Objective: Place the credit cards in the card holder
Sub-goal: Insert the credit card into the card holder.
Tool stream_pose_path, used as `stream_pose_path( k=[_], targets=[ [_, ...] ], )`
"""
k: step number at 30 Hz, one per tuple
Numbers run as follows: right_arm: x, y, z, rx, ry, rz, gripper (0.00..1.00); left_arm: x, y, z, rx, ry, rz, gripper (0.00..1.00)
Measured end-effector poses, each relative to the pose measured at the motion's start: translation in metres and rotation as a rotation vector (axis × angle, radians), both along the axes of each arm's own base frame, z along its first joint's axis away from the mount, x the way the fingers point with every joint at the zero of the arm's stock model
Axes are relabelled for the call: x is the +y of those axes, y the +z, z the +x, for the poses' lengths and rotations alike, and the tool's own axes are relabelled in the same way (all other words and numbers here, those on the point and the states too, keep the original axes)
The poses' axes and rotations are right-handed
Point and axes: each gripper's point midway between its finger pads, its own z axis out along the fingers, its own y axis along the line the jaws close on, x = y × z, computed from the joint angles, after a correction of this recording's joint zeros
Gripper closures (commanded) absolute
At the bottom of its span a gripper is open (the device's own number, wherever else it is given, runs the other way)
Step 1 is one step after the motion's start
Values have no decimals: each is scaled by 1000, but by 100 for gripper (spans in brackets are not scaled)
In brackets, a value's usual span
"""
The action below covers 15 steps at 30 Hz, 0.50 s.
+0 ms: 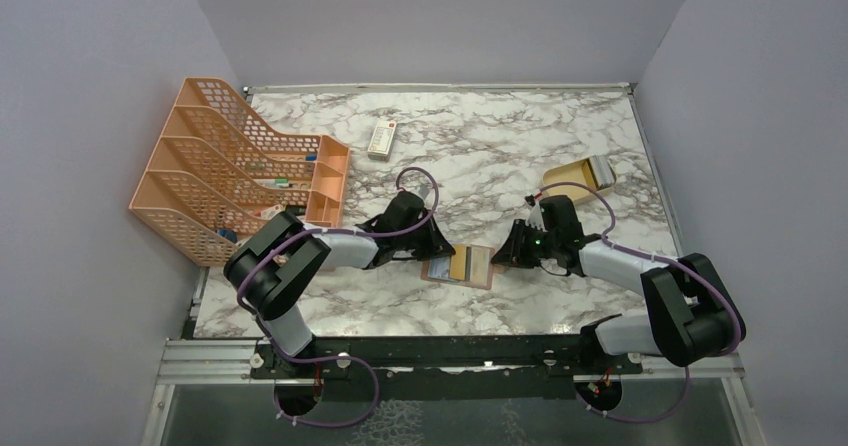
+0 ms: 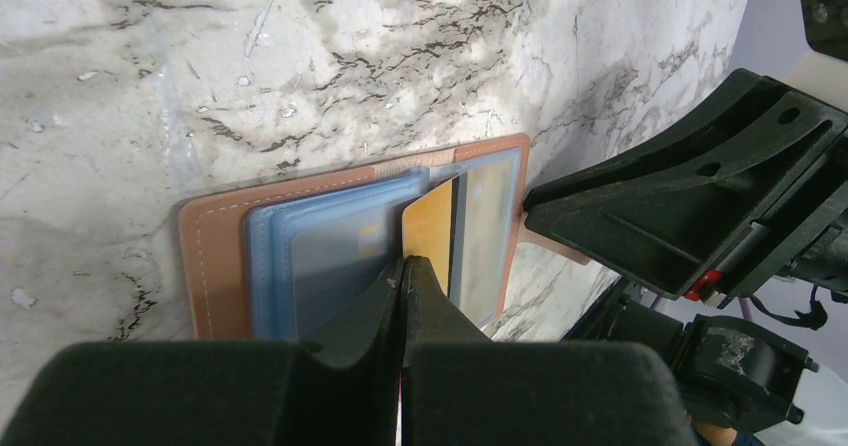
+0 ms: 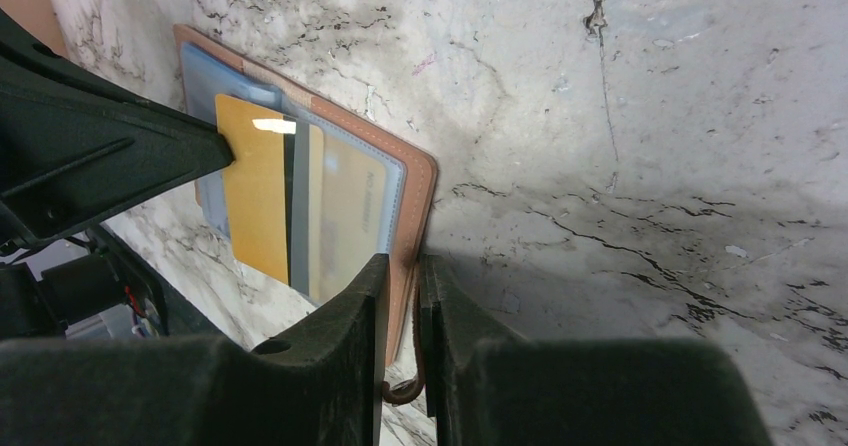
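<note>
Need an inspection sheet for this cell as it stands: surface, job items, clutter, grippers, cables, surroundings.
Surface: white, grey-veined marble-pattern table.
Job's things: brown leather-like bifold card holder lies open in front of the arms. A gold-yellow plastic card is tilted over its middle; whether it is in a slot cannot be told. A greyish card sits behind a clear window.
Clutter: orange mesh file rack at left; white oblong remote-like item at the back; tan shallow box back right.
Grippers: left gripper shut on the gold card; right gripper, slightly open, straddles the holder's edge.
Cables: purple cables loop off both arms, clear of the holder.
Surroundings: plain pale walls on three sides.
</note>
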Motion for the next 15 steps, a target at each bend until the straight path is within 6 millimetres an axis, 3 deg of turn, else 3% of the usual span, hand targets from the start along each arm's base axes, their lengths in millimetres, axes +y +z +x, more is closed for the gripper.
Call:
stream_pose_path(
  k=[10,15],
  targets=[
    [0,1,0,-5,-1,2,84,-13,-4,-4,7,-39,-3,99],
    [0,0,-1,-5,-2,3,84,-15,-4,-6,8,-50,0,69]
  ],
)
